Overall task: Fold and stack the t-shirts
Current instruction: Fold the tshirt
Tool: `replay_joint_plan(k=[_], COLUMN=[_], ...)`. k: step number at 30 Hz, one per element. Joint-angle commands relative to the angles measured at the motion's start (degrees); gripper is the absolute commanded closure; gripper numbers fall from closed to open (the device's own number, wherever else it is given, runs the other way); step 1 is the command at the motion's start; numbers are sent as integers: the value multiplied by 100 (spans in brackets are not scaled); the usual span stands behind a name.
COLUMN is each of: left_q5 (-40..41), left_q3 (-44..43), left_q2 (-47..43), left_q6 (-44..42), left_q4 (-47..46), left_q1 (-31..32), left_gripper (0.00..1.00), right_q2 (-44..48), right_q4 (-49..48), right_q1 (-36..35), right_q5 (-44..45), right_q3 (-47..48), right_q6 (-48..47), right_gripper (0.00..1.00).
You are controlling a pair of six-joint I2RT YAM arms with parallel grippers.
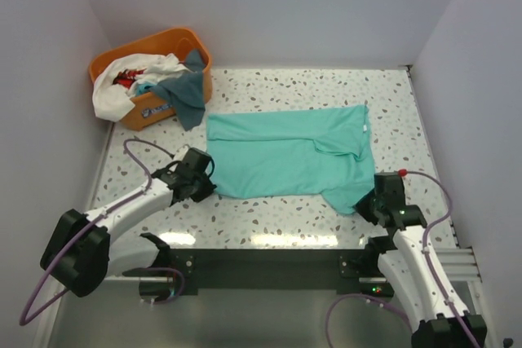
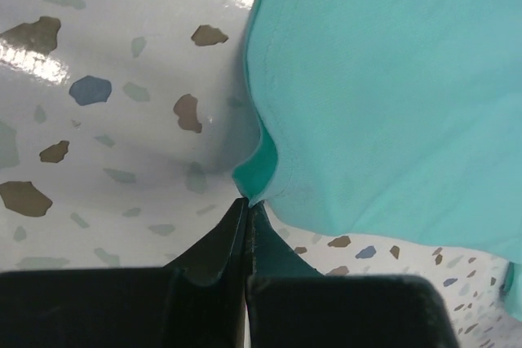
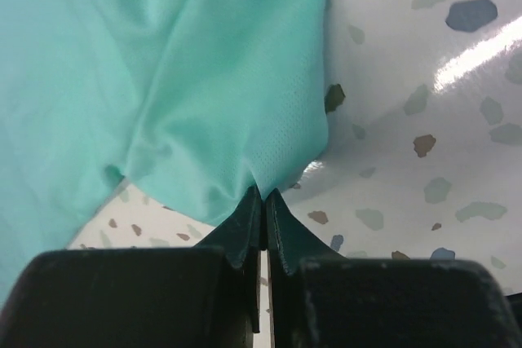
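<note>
Your turquoise t-shirt (image 1: 277, 156) lies spread on the speckled bench (image 1: 285, 222), its long axis running left to right across the middle. Its left end is flat and square, its right end rumpled into folds. A small white tag (image 1: 364, 126) sits at the far right edge, perhaps marking the neck end, and is too small to read. The cloth is plain, matte and finely knit. Your left end effector (image 2: 246, 205) is pressed together on the near left corner, and your right end effector (image 3: 261, 196) pinches the near right corner. A white shirt (image 1: 110, 95) and a dark teal-grey shirt (image 1: 186, 91) spill from the orange basket (image 1: 183, 38) at far left; its label (image 1: 151, 112) is illegible.
</note>
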State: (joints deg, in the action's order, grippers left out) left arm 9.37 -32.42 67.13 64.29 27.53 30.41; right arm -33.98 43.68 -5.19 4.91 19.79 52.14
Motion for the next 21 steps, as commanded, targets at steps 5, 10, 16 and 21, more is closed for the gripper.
replay_joint_plan(k=[5,10,16,21], left_q5=[338,285,179,285], left_q3=[-835,-1300,-1810,-2303], left_q2=[378,678,1205,1811], left_q6=[-119,-242,-479,-558], left_q4=[138,183,103,156], left_q1=[-44,-421,-949,-1116], left_gripper=[100,100,100,100], right_q2=[-897,-1953,-3349,-4335], right_q4=[-912,-1870,-2451,-2601], right_q1=[18,18,27,36], right_q5=[133,335,687,1073], right_q3=[1105,1694,2643,3354], right_q6=[-397,-442,-635,-784], right_gripper=[100,100,100,100])
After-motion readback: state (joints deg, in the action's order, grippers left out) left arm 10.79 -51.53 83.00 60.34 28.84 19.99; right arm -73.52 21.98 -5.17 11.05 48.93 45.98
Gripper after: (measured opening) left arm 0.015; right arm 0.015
